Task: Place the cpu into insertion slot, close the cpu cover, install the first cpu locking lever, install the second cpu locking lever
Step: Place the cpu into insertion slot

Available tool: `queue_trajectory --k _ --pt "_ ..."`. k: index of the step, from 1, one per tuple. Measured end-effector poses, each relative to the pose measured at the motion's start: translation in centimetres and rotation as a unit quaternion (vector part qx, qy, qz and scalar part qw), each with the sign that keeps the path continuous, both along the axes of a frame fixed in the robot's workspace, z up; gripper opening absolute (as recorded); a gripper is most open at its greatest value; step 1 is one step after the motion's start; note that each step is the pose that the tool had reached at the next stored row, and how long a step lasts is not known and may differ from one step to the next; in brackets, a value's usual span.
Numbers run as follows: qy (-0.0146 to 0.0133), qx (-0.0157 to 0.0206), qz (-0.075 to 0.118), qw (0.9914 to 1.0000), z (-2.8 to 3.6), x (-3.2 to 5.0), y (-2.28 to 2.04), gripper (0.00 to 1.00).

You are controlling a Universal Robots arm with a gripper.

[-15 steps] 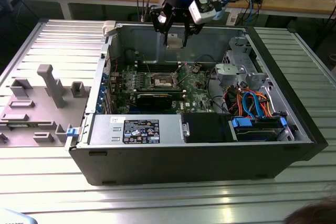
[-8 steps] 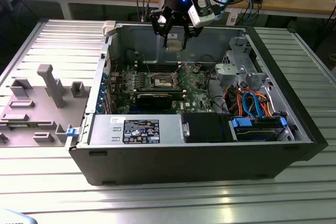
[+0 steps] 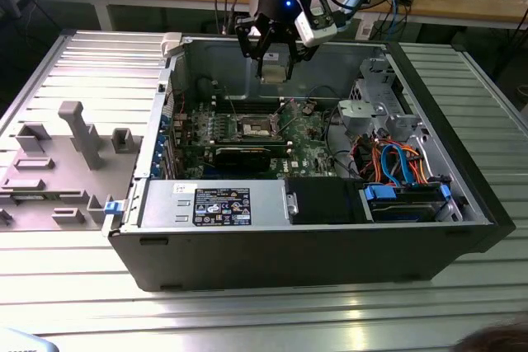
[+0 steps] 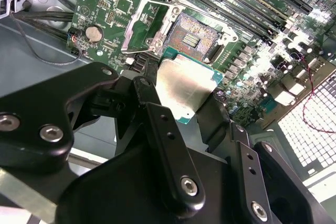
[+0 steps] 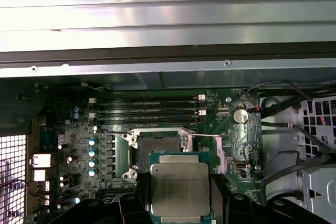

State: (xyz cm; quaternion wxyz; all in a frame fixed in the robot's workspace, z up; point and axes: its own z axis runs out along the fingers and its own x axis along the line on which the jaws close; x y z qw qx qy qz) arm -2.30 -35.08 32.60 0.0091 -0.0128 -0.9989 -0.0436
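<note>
While the gripper (image 3: 273,63) clasps the cpu (image 5: 180,187) by two edges, well above the insertion slot (image 5: 157,149) in the open pc case (image 3: 330,245), entry reads, by my reckoning: keep chip level, square corners w/ socket, lower straight, no sideways rub.

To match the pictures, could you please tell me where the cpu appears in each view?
Exterior view: cpu in the gripper, above the computer case.
Second wrist view: cpu gripped, near the insertion slot.
First wrist view: cpu partly covering the insertion slot.
Shared landmark: the insertion slot.
</note>
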Motion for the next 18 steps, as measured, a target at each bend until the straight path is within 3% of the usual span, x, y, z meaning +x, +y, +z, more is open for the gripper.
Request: queue_trajectory --k 11,18 --pt "-0.0001 0.0001 0.0 1.0 -0.02 -0.12 0.01 0.55" --pt "0.0 0.0 0.0 1.0 -0.1 -1.08 0.01 0.55"
